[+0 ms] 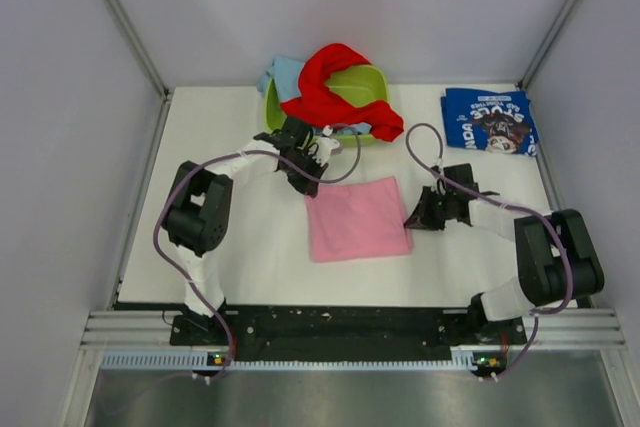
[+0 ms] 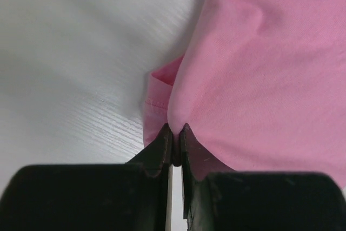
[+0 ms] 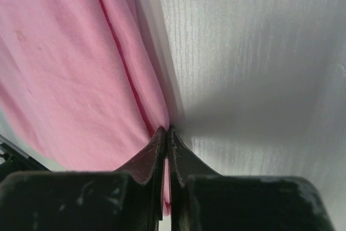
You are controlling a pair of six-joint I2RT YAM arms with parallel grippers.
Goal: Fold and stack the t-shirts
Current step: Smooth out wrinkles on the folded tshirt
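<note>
- I'm mid-fold on the pink shirt (image 1: pixel 357 218). It lies as a flat, near-square panel on the white, fine-grained table (image 1: pixel 240 247), between the arms.
- The left gripper (image 2: pixel 174 133) is clenched on the shirt's far-left corner, where a stitched hem bunches beside the tips.
- The right gripper (image 3: pixel 166 132) is pinched tight on the right edge, and soft layers pleat into its tips.
- Next, I judge, the right gripper must open and let go of the limp knit, which stays on the table.
- The navy shirt (image 1: pixel 489 120) sits folded at far right, which looks like the stack spot.
- The red shirt (image 1: pixel 335 87) drapes over the green tub (image 1: pixel 372 82), and the blue shirt (image 1: pixel 283 72) is crumpled behind it. Neither is folded yet.
</note>
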